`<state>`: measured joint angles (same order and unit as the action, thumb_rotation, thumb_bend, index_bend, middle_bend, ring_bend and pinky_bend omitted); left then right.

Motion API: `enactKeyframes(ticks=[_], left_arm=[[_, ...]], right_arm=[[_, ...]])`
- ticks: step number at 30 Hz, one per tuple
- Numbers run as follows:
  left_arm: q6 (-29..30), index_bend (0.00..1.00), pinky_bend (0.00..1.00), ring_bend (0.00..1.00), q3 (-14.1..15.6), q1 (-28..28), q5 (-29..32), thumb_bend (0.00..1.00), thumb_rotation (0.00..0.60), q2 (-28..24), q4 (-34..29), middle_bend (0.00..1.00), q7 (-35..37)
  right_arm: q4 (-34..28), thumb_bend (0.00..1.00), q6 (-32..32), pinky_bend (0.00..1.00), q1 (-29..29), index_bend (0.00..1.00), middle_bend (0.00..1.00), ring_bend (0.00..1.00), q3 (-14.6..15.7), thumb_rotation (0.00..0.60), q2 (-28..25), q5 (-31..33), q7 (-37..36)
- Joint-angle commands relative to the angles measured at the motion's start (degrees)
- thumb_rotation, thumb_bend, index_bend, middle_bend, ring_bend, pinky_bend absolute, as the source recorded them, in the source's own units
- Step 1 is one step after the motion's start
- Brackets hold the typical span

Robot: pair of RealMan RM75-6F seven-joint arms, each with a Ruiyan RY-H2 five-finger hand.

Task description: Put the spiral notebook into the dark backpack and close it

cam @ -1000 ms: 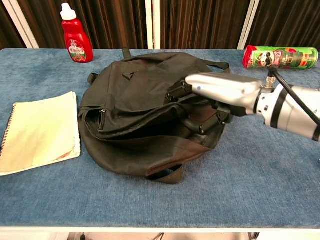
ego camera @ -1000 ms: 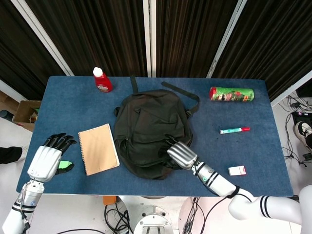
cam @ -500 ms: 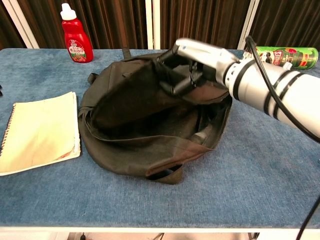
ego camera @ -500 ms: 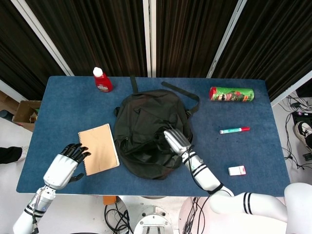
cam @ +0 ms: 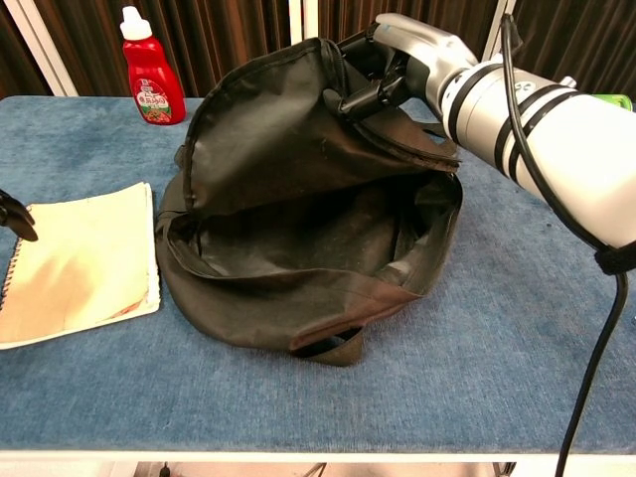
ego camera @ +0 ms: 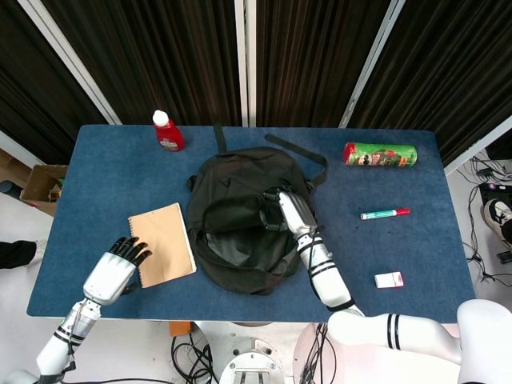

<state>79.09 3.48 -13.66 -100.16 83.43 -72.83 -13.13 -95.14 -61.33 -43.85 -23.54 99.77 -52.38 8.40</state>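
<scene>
Your right hand (cam: 397,55) grips the dark backpack (cam: 308,219) flap, lifted wide; your left hand (ego camera: 116,268), fingers spread and holding nothing, hovers just above the spiral notebook (ego camera: 162,243).

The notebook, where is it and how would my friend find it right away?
Look at the blue table, then at the dark backpack in the middle, whose flap the right hand holds up. Just left of it lies the spiral notebook, flat, with the left hand at its lower left corner. It is the only flat, tan thing there.
</scene>
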Motion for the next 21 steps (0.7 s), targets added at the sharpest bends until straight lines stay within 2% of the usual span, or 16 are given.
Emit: enactKeyframes(ticks=[1,8,14,21], left_arm=[[-1.59,0.3,0.22,0.17,-0.9,-1.16,1.4,0.02,0.6,1.66,3.3,0.23,0.12],[-5.16,0.27,0.22,0.14,-1.85,-3.48,3.26,0.02,0.6,2.26,6.24,0.19,-1.61],[-7.41,0.22,0.21,0.11,-2.12,-4.25,5.26,0.01,0.6,1.13,5.04,0.15,-3.96],[-9.87,0.22,0.21,0.11,-2.65,-6.39,6.49,0.01,0.6,1.85,5.11,0.15,-0.54]], right_arm=[[-0.16,0.48,-0.08,0.03,0.03,0.69,0.53,0.25,-0.05,0.6,-0.21,0.09,-0.22],[-0.47,0.48,-0.12,0.02,-0.01,0.69,0.53,0.25,-0.02,0.6,-0.49,-0.22,-1.29],[-0.3,0.48,0.01,0.02,0.08,0.69,0.53,0.25,0.12,0.6,-0.85,-0.38,-2.12],[0.01,0.48,0.26,0.02,0.15,0.69,0.53,0.25,0.14,0.6,-1.06,-0.79,-3.54]])
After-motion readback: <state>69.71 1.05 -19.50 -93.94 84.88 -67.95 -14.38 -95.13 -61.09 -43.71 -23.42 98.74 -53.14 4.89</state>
